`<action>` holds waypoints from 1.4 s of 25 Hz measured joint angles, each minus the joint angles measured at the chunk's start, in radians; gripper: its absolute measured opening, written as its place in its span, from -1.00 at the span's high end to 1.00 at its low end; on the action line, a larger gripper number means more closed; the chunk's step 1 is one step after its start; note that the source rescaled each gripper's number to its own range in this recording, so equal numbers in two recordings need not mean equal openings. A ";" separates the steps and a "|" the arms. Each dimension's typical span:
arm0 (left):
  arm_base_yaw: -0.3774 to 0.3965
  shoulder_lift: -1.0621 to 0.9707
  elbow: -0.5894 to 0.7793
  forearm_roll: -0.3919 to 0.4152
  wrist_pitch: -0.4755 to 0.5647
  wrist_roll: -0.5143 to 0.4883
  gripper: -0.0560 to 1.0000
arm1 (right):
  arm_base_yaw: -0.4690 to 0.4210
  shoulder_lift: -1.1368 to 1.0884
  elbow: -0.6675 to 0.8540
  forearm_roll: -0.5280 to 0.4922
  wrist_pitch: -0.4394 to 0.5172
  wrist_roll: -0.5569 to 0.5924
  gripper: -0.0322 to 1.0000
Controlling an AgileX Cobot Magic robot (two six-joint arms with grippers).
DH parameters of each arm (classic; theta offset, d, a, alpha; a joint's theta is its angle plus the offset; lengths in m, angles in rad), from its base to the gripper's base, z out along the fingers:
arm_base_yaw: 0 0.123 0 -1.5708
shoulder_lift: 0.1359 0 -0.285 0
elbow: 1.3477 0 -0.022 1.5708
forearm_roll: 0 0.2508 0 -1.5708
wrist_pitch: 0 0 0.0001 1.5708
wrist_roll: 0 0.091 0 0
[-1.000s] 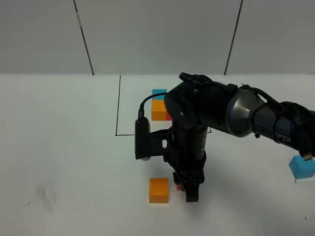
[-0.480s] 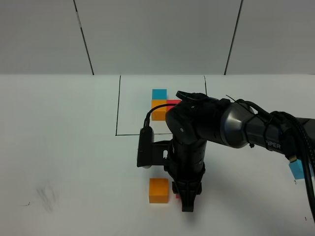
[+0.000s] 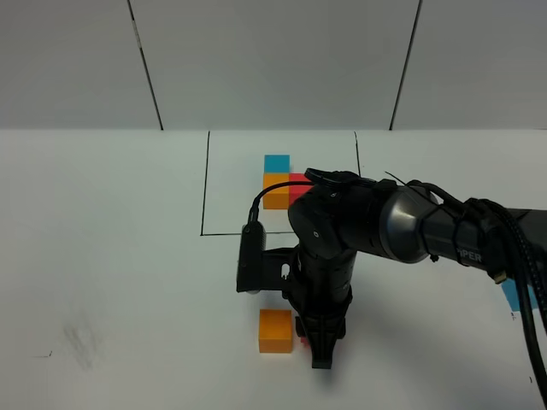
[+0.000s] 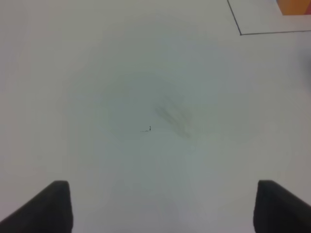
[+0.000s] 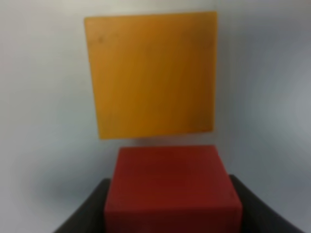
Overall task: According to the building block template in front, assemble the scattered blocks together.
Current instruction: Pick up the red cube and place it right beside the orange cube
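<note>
The template sits inside a thin black outline (image 3: 205, 184): a blue cube (image 3: 276, 162), an orange cube (image 3: 274, 195) and a red cube (image 3: 300, 181). Nearer the front lies a loose orange cube (image 3: 275, 330). My right gripper (image 3: 320, 352) reaches across the middle, points down and is shut on the loose red cube (image 5: 172, 189), which sits right beside the loose orange cube (image 5: 150, 73). Only a red sliver (image 3: 300, 328) shows from above. The loose sky-blue cube (image 3: 511, 295) peeks out behind cables at far right. My left gripper (image 4: 163, 208) stands open over bare table.
A grey smudge (image 3: 81, 337) marks the white table at front left, also seen as a smudge (image 4: 172, 116) under the left gripper. The right arm's dark bulk (image 3: 359, 226) covers the table's middle and part of the outline. Wall panels stand behind.
My right arm has lowered and shifted slightly left, bringing the red cube up against the loose orange cube. The template's red cube has come into view, and cables now hide more of the blue cube.
</note>
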 joint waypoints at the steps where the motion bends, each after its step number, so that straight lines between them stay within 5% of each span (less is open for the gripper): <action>1: 0.000 0.000 0.000 0.000 0.000 0.000 -0.35 | 0.000 0.002 0.000 -0.002 -0.003 -0.002 0.94; 35: 0.000 0.000 0.000 0.000 0.000 0.000 -0.35 | 0.000 0.057 0.000 0.042 -0.053 -0.061 0.94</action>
